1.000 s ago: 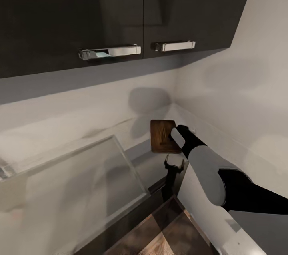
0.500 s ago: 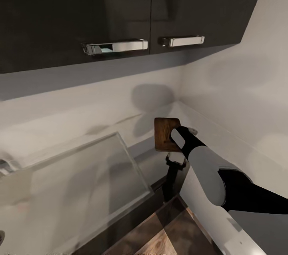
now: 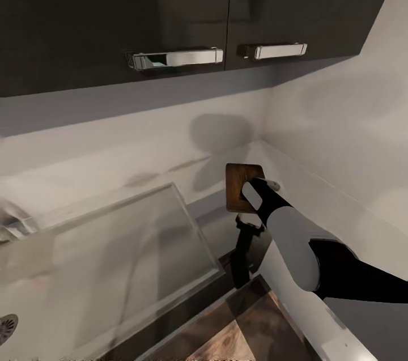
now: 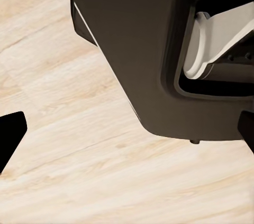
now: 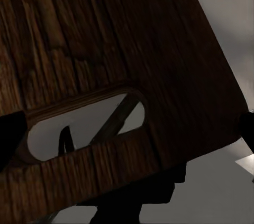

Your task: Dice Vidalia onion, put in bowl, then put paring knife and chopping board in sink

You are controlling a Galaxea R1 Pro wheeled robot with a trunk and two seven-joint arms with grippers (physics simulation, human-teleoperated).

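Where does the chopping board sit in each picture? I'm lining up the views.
Head view: the chopping board is right of centre, lying on the countertop at the end of the right arm, before the wall.
Left wrist view: not in it.
Right wrist view: the board spans most of the picture.
Shared landmark: the right claw, at the board's handle slot.

Grey countertop (image 3: 317, 194) running along the pale wall and turning into the corner beneath dark wall cabinets (image 3: 170, 9). Stainless-steel sink (image 3: 102, 270) set into it, flat drainer side towards the corner, round dark drain (image 3: 7, 330) at the basin's near edge. Slightly reflective surface beside the drainer. Pale wood-plank floor (image 4: 79, 145) below.
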